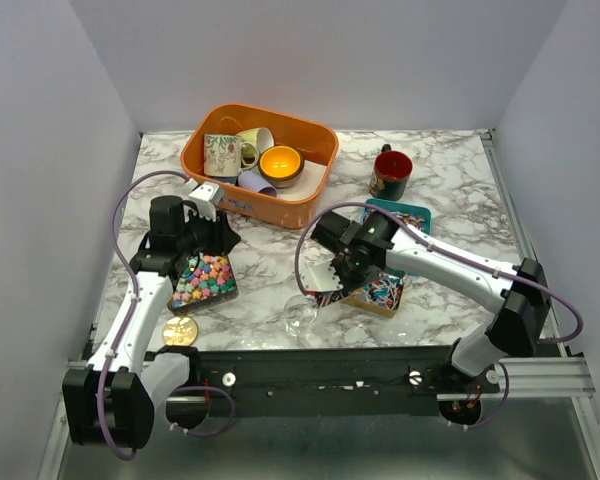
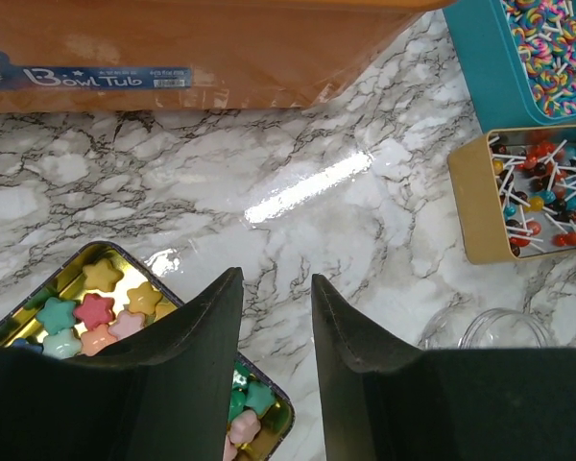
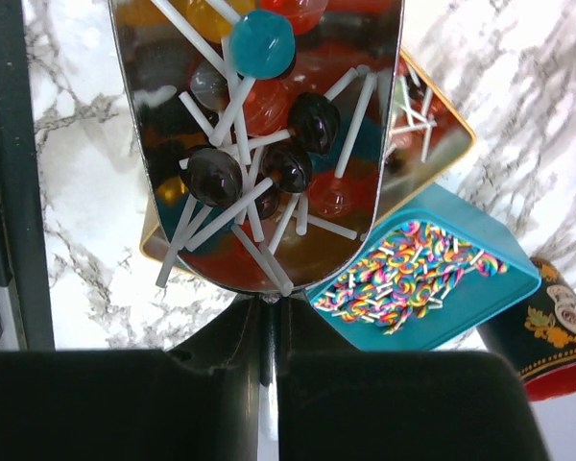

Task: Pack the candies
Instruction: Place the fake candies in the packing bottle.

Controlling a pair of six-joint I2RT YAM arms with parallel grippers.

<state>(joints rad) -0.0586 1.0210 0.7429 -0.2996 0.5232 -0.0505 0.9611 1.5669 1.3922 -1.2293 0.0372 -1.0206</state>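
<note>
At the bottom edge of the right wrist view, the right gripper is pressed together on the thin handle of a metal scoop. The scoop fills the upper middle of the frame and is loaded with ball lollipops on white sticks. Under it sits a gold tin, and at lower right a teal tin holds rainbow swirl lollipops.

In the left wrist view the left gripper stands spread at bottom centre, with the marble table and a corner of the candy tray showing between its fingers. At lower left, partly under one finger, pastel star candies lie in a gold-lined tray. An orange tub spans the top edge.

In the top view a gold coin lies at lower left, just below the tray.
</note>
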